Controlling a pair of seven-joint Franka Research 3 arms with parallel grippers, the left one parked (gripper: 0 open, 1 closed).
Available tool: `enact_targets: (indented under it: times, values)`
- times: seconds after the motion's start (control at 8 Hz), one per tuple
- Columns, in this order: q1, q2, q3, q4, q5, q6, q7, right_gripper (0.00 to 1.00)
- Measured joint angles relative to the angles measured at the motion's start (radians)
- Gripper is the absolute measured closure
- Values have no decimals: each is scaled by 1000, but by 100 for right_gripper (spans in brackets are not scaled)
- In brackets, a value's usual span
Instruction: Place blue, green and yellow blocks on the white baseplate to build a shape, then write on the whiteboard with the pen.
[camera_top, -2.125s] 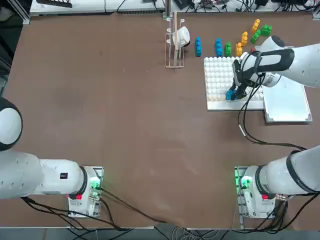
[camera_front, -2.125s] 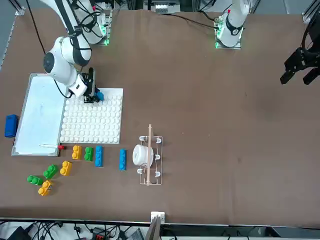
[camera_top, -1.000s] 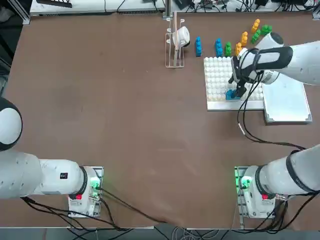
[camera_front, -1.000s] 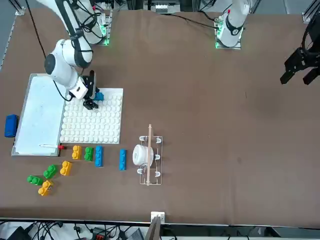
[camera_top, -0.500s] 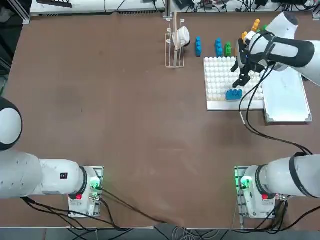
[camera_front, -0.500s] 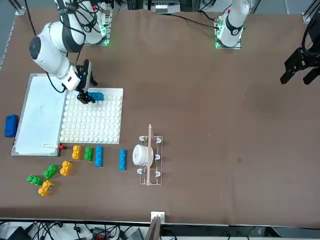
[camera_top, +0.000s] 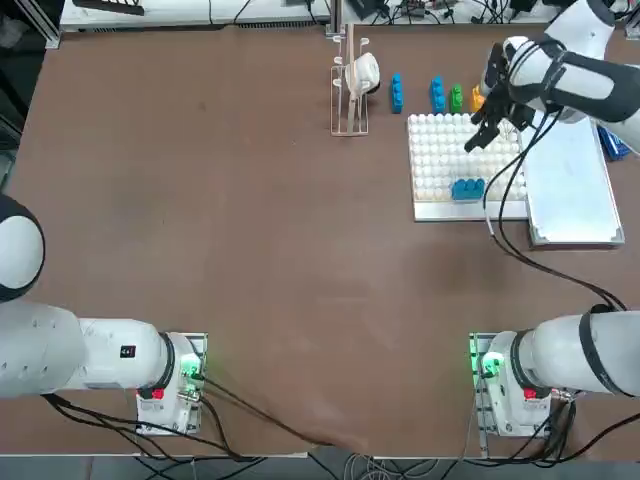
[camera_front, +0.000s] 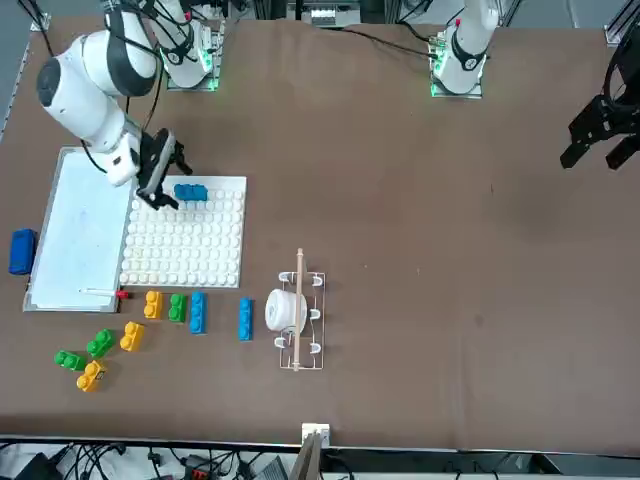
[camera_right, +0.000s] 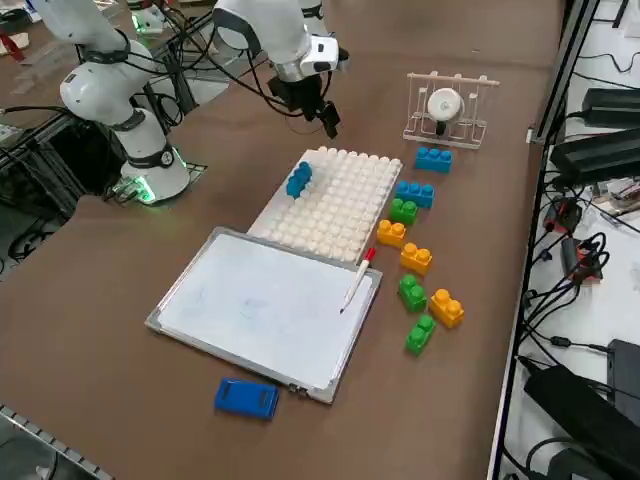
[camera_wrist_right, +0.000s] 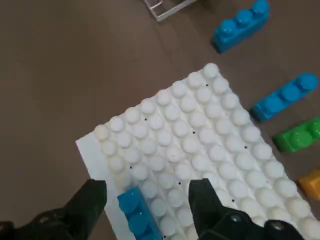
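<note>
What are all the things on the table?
plate: one, white, studded, beside the board
set block: one, blue, on the plate's edge nearest the robot
loose blue blocks: two, on the table past the plate
green blocks: three, on the table past the plate
yellow blocks: three, among the green ones
board: one, white, silver frame
pen: one, pale with red end, on the board's far edge
eraser: one, blue, beside the board
rack: one, wire, holding something white
table: one, brown
right tool: one, black, open, above the plate
</note>
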Motion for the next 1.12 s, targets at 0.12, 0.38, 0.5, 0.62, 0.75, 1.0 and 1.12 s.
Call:
enact_targets:
  times: [0.12, 0.38, 0.5, 0.62, 0.75, 1.0, 1.12]
  values:
    - [-10, 30, -1, 38, -4, -4, 127, 0]
    - [-23, 122, -6, 142, -58, -63, 404, 0]
    - [-25, 175, -11, 206, -95, -98, 562, 0]
    - [-27, 231, -16, 275, -135, -135, 739, 0]
    - [-27, 289, -22, 352, -181, -180, 902, 0]
    - [-27, 402, -31, 507, -258, -262, 1033, 0]
    - [-27, 455, -35, 577, -313, -290, 1048, 0]
